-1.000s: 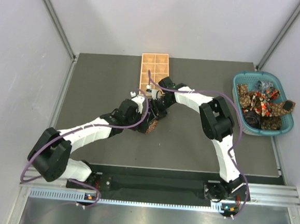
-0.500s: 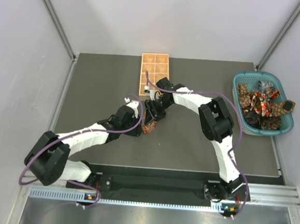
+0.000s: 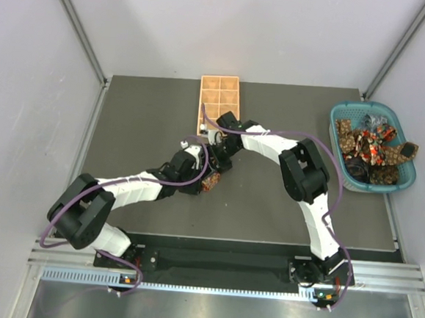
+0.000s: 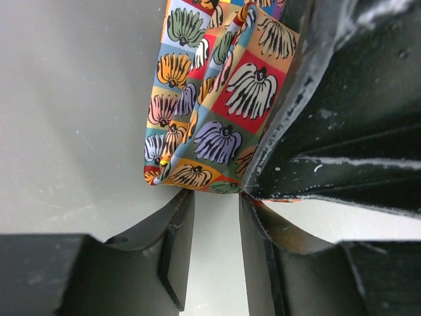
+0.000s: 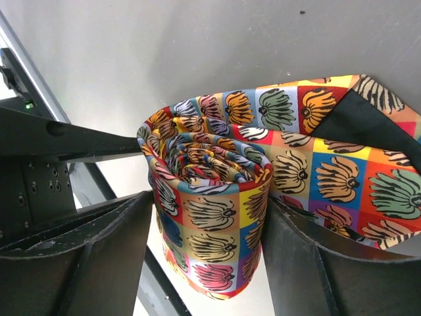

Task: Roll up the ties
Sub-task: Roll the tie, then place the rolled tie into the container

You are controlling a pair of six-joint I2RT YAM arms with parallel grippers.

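A tie with a bright print of squares is wound into a roll (image 5: 217, 217), standing on end on the dark table; its loose tail (image 5: 355, 171) runs off to the right. My right gripper (image 5: 210, 201) is open around the roll, one finger on each side. In the top view the roll (image 3: 211, 182) peeks out under the right gripper (image 3: 216, 162). My left gripper (image 4: 216, 197) is slightly open and empty, its fingertips just at the edge of the tie's fabric (image 4: 204, 118); it sits at the roll's left in the top view (image 3: 201, 176).
A tan wooden compartment tray (image 3: 219, 93) lies just behind the grippers. A teal basket (image 3: 341, 114) at the right edge holds several more loose ties (image 3: 372, 146). Both forearms cross the middle of the table (image 3: 141, 124).
The left arm has swung so that its wrist sits closer in against the roll. The right wrist has shifted slightly left. The roll stays between the right gripper's fingers.
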